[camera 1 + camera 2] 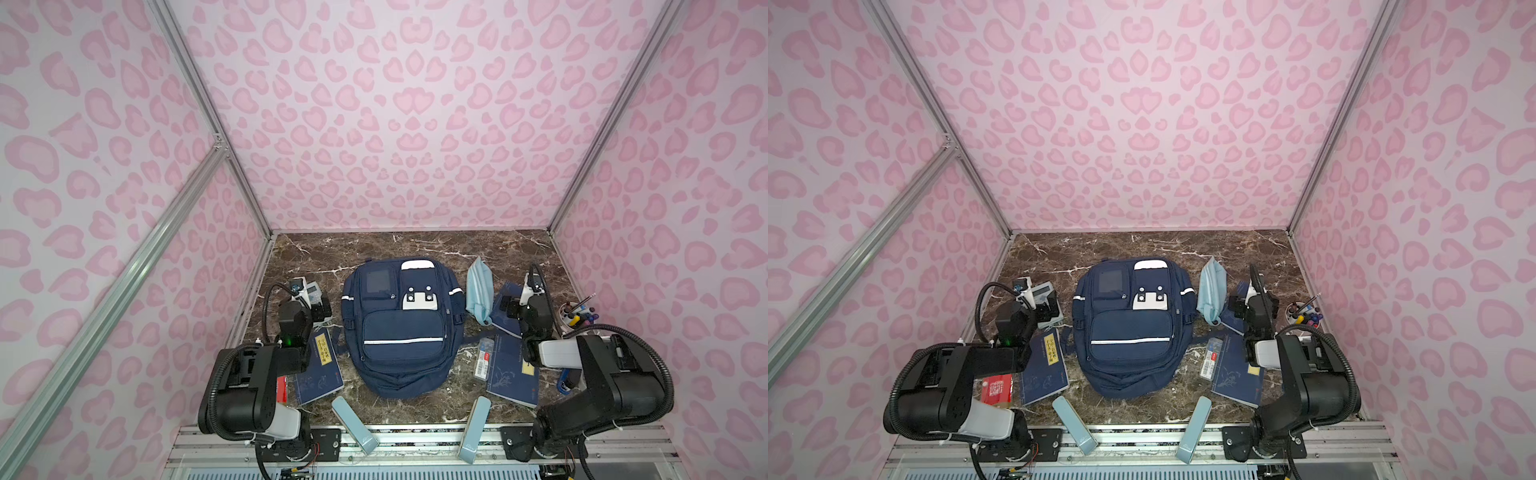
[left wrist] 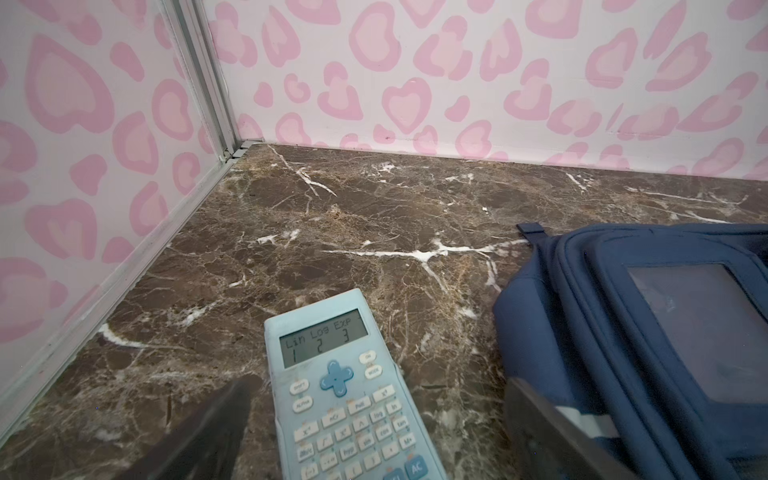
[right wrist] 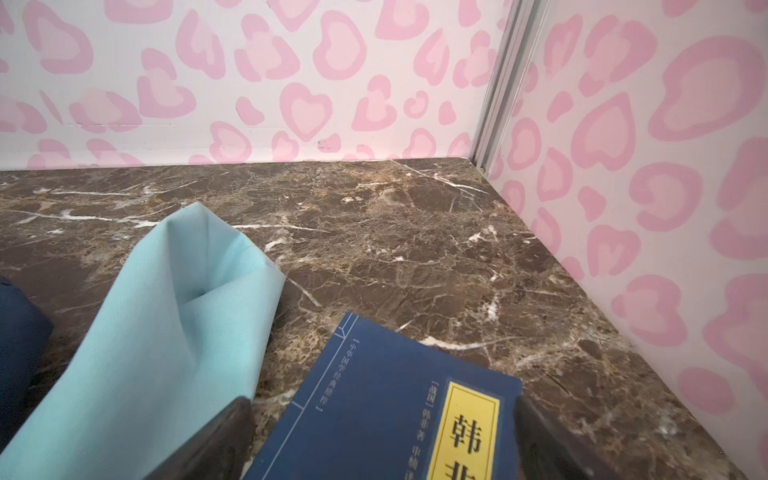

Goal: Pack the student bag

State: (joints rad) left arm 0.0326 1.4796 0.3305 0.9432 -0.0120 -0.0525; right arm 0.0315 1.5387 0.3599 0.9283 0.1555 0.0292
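One navy student bag (image 1: 401,324), white stripes, flat

Student bag (image 1: 401,328) flat at table (image 1: 415,245) centre. Left of bag: calculator (image 2: 345,395) toward back, left book (image 1: 320,365) nearer front, packet (image 1: 995,388) left of that book. Right of bag: pouch (image 1: 480,291) just beside it, far book (image 1: 505,311) right of pouch, small box (image 1: 485,359) at left edge of near book (image 1: 513,370). Pen cup (image 1: 575,316) by right wall. Front edge: left stand (image 1: 353,424), right stand (image 1: 473,428)
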